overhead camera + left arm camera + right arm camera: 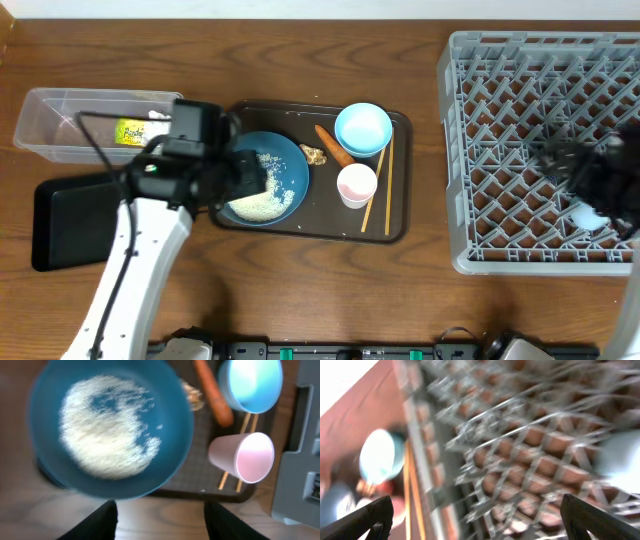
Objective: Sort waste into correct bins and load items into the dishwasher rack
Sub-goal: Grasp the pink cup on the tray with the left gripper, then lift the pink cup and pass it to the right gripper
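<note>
The dark blue plate-bowl point(290, 160) with white rice point(262, 195) sits on the brown serving tray; it also shows in the left wrist view point(172, 415). My left gripper point(250, 178) hovers open and empty at its near-left edge point(160, 520). On the tray lie the carrot point(333, 146), food scrap point(314, 155), light blue bowl point(362, 128), white-pink cup point(356, 185) and chopsticks point(380, 185). My right gripper point(595, 185) is open and blurred over the grey rack point(470, 150), near the small blue cup point(588, 215). The yellow-green wrapper point(130, 131) lies in the clear tub point(40, 125).
The black tray point(70, 220) lies at the left front, partly under my left arm. The brown serving tray point(400, 230) stands mid-table between the bins and the rack. White paper point(160, 115) shows in the tub beside the wrapper.
</note>
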You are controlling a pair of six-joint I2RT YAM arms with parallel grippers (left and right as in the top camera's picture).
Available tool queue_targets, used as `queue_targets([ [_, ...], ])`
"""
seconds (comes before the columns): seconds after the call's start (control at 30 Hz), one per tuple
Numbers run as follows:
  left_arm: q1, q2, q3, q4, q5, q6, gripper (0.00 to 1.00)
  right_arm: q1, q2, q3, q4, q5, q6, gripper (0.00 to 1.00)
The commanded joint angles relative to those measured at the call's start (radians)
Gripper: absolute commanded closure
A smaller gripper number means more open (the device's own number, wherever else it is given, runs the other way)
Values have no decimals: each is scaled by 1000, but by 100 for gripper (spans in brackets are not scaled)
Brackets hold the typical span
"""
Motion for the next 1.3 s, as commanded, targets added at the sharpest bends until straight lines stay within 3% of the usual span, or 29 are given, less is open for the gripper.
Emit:
queue_targets([
  [0.0,-76,63,8,45,12,9,41,98,-10,13,-42,-32,-100,1],
  [0.3,-270,275,8,254,12,9,41,191,-5,10,-57,-21,-101,1],
  [0.6,-351,446,8,349,11,9,41,191,-5,10,-69,-1,-101,1],
  [0.7,-352,481,8,356,12,8,54,191,-5,10,-68,-1,-101,1],
  [0.83,-351,472,11,356,12,9,90,191,-5,10,-69,2,-101,1],
  [0.87,-351,461,13,355,12,9,94,191,-5,10,-69,6,-101,1],
  [1.07,-334,346,24,301,39,1,94,191,-5,10,-68,29,-101,1],
  [1.17,-294,262,24,292,153,-7,94,193,-5,10,-68,8,-115,1],
  [1.27,-225,190,24,317,337,-63,94,211,-5,10,-74,-143,-238,1],
])
